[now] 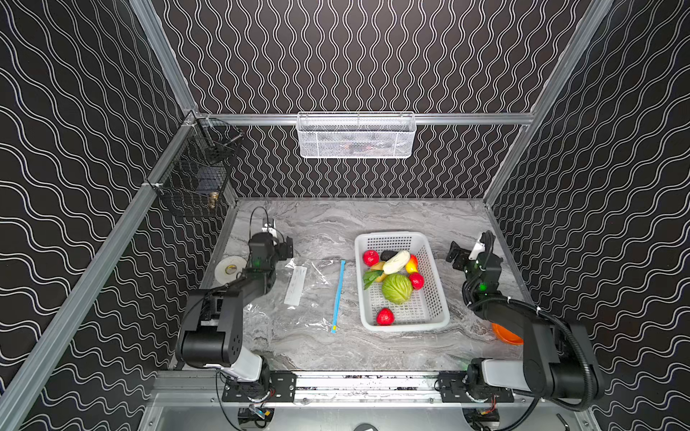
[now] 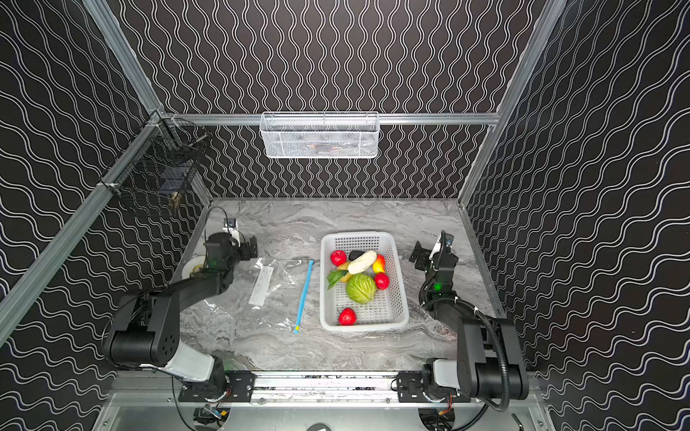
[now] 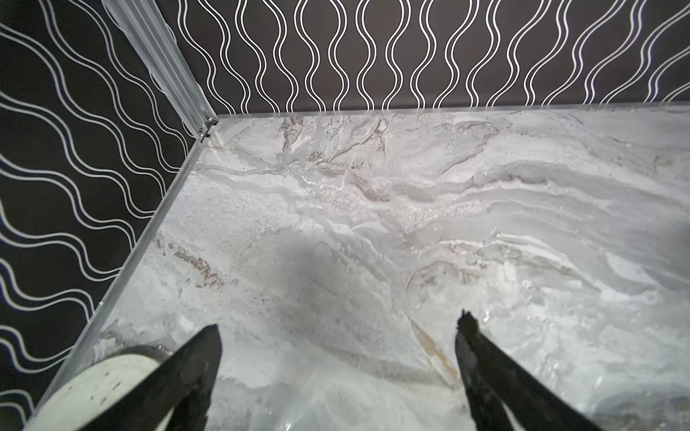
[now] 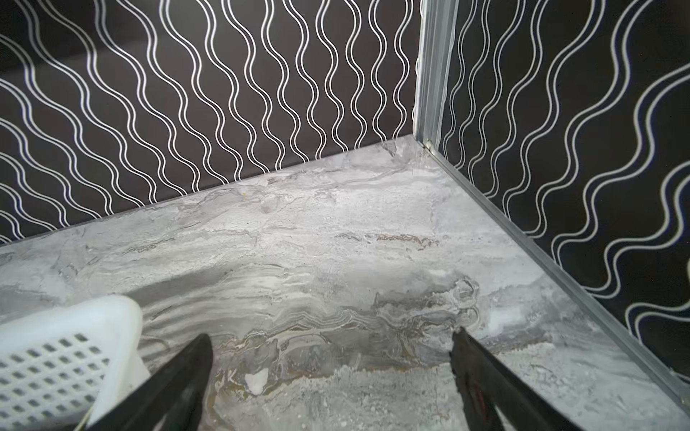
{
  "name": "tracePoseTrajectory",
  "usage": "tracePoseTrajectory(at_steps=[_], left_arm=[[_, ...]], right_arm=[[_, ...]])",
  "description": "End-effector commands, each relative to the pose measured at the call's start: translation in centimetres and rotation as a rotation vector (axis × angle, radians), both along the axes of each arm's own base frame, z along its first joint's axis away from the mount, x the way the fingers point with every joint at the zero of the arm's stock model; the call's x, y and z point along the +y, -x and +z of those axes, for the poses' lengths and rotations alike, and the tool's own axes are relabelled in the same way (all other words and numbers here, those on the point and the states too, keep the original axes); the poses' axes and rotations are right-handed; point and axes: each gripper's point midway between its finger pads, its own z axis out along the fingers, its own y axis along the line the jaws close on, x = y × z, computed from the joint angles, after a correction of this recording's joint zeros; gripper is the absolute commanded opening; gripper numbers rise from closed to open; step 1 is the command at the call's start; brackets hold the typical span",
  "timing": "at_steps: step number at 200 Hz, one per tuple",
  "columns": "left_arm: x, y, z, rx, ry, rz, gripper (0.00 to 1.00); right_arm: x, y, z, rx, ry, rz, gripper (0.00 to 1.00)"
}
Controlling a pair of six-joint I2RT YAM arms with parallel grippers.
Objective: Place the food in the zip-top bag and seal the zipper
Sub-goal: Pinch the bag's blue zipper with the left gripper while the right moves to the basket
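Front rail (image 1: pixel 373 382) with both arm bases sits nearest, then the grey marble-look tabletop (image 1: pixel 317 347). Left tool (image 3: pixel 336 328) has its fingers spread apart with nothing between them, over bare tabletop toward the far-left corner, next to a white round disc (image 1: pixel 229 268). Right tool (image 4: pixel 332 336) is also spread wide and empty, just beside the white perforated basket (image 1: pixel 407 327), on its right. Food (image 1: pixel 416 280) is all in that basket: green cabbage (image 1: pixel 397 288), white radish (image 1: pixel 395 262), red fruits (image 1: pixel 370 257), yellow-orange pieces (image 1: pixel 411 265), green leaf (image 1: pixel 369 278), one dark item (image 1: pixel 388 255). Clear bag (image 1: pixel 317 298) lies flat on the tabletop between the left arm and the basket. Blue zipper (image 1: pixel 338 294) runs just left of the basket, with the yellow slider (image 1: pixel 334 328) at its near end. White label (image 1: pixel 295 285) on the bag carries print too small to read. Walls are black with white wavy lines, in an aluminium frame. White mesh bin (image 1: pixel 356 136) hangs on the back rail, black wire basket (image 1: pixel 194 179) on the left rail. Orange bowl (image 1: pixel 506 336) is partly hidden under the right arm.
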Motion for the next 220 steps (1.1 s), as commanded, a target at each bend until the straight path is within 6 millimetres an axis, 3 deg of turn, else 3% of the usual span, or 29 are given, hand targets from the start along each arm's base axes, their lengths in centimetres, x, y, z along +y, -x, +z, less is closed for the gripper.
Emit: tracePoseTrajectory(at_steps=[1,33,83,124,159,220], left_arm=[[-1.1,1.6,-2.6,0.229,0.070,-0.028,0.99],[-1.7,1.9,-1.4,0.335,0.108,-0.011,0.99],[-3.3,3.9,0.3,0.434,0.121,0.014,0.99],[-5.9,5.8,1.6,0.442,0.093,-0.040,0.99],[-7.9,7.4,1.5,0.508,0.012,-0.051,0.99],[-12.1,10.6,0.1,0.609,-0.090,-0.175,0.99]], right_arm=[[-0.4,0.6,-1.1,0.120,-0.031,-0.081,0.99],[0.7,0.7,-0.3,0.208,-0.003,-0.101,0.99],[3.0,1.0,0.2,0.306,0.007,-0.079,0.99],[4.0,0.9,0.4,0.367,-0.030,-0.120,0.99],[6.2,0.5,0.9,0.392,-0.069,-0.107,0.99],[8.1,0.2,2.0,0.365,-0.161,-0.107,0.99]])
